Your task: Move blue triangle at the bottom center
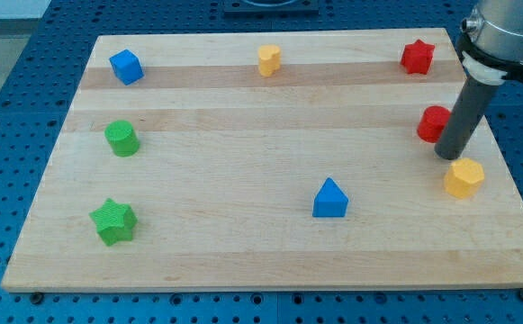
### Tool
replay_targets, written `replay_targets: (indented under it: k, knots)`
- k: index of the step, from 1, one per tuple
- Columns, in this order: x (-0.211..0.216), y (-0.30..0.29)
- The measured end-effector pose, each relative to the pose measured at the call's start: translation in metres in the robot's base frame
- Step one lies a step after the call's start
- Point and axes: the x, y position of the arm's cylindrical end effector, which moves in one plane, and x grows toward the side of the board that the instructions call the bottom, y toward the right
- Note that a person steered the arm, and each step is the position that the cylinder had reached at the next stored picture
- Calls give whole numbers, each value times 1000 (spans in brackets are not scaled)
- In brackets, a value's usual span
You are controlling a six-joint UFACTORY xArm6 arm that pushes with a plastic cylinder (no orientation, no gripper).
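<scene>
The blue triangle [330,199] lies on the wooden board [243,261], right of centre toward the view's bottom. My tip [449,156] is at the view's right, well to the right of the blue triangle and a little above it. The tip stands just right of a red block [432,122] and just above-left of a yellow hexagon [464,177].
A blue cube [126,67] sits at the top left, a yellow block [269,60] at the top centre, a red star [417,57] at the top right. A green cylinder [121,139] and a green star [112,221] lie at the left.
</scene>
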Motion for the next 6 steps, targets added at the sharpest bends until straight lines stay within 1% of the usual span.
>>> replay_targets:
  k: [1, 2, 4, 5, 6]
  knots:
    - [1, 5]
    - [27, 10]
    - [59, 10]
    - [70, 9]
    - [70, 8]
